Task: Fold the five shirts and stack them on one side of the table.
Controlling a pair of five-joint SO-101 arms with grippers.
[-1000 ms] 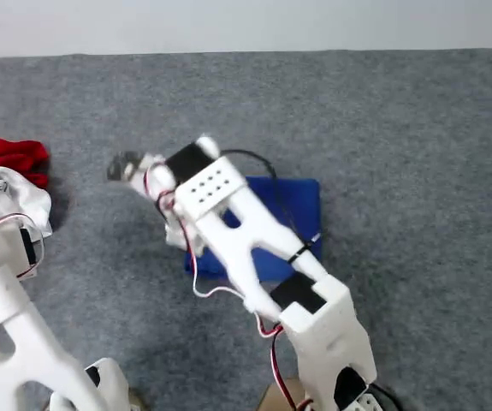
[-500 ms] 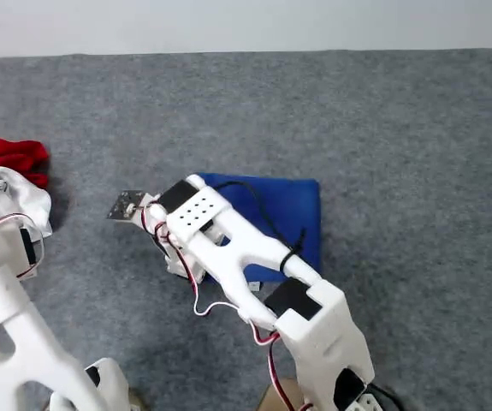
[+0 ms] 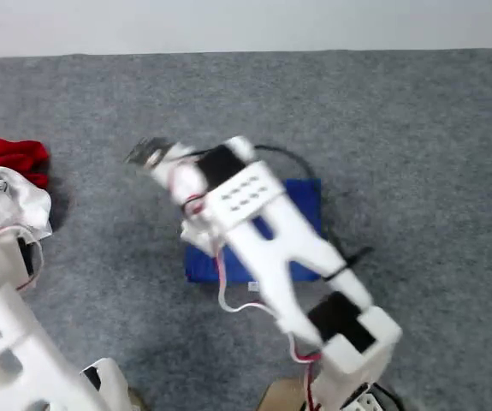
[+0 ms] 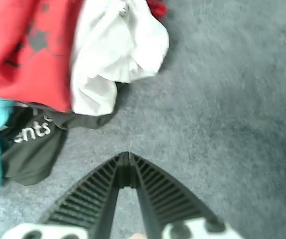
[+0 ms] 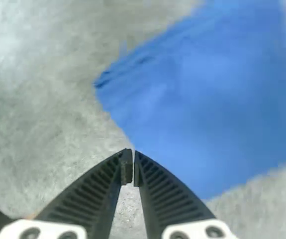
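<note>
The table (image 3: 434, 120) is topped all over with a grey, felt-like carpet material, kind of speckled and a bit fuzzy. The same grey nap can be made out closer up in both wrist views. Along the far edge in the high view, a plain pale wall (image 3: 246, 26) is seen as a narrow strip, and a straight line is formed where it meets the grey. The whole scene is lit pretty evenly and softly, so only faint, blurry-edged shadows are thrown onto the grey. A small brown patch (image 3: 280, 399) is tucked at the near edge; what it is can't be told.
</note>
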